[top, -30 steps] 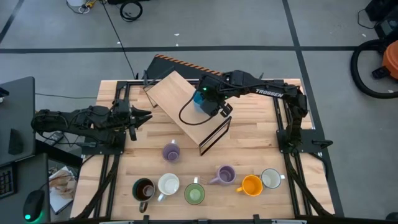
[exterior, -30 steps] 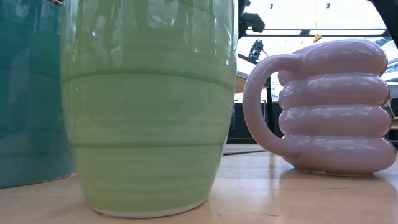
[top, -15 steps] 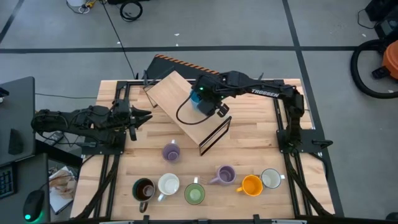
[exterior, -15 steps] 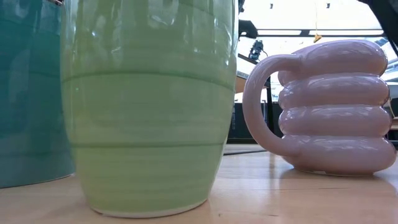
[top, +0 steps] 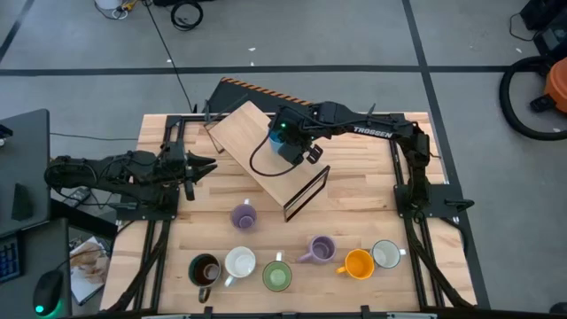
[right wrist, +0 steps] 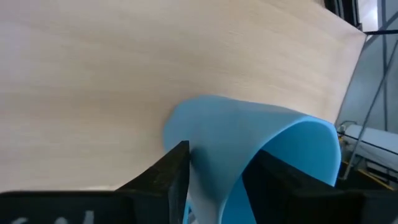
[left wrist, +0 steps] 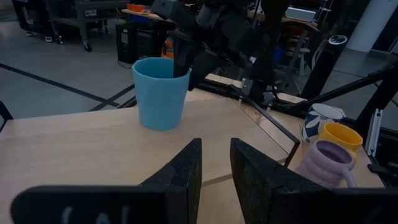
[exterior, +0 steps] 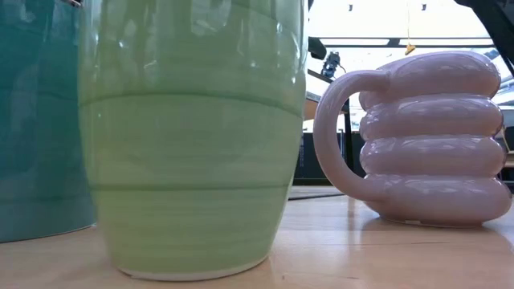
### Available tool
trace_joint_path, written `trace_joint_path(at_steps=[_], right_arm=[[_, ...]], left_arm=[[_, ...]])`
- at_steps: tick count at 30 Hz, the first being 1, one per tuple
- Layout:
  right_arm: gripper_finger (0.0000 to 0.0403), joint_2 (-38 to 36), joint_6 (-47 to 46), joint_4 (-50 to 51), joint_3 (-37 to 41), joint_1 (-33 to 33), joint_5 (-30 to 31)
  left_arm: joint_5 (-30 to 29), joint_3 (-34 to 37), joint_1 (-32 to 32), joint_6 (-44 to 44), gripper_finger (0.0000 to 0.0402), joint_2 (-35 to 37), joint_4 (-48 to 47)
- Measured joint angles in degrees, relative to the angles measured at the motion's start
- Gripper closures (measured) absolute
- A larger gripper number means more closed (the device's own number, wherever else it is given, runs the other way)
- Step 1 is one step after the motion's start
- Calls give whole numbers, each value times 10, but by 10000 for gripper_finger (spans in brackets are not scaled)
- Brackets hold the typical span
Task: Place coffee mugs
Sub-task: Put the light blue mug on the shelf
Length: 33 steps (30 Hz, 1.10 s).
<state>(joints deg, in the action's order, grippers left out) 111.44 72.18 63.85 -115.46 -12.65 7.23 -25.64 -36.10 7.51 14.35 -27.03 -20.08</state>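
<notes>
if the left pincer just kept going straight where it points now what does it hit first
Probably the blue mug, standing on the wooden shelf top roughly ahead of the left pincer. The right pincer grips its rim. Depth is unclear, so it might slide just past.

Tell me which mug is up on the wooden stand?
The blue mug. It alone stands on the wooden stand, with the right gripper pinching its rim. The other mugs, like the green mug, sit lower down on the table.
</notes>
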Motion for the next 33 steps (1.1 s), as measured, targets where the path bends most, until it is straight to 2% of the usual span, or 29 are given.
trace_joint_path(at_steps=[13, 26, 33], right_arm=[[264, 0, 68, -44, 0, -18, 0], [265, 0, 123, -85, 0, -47, -62], [272, 18, 150, -89, -1, -52, -67]], left_arm=[[0, 0, 0, 0, 312, 0, 0], [0, 0, 0, -1, 312, 0, 0], [0, 0, 0, -2, 312, 0, 1]])
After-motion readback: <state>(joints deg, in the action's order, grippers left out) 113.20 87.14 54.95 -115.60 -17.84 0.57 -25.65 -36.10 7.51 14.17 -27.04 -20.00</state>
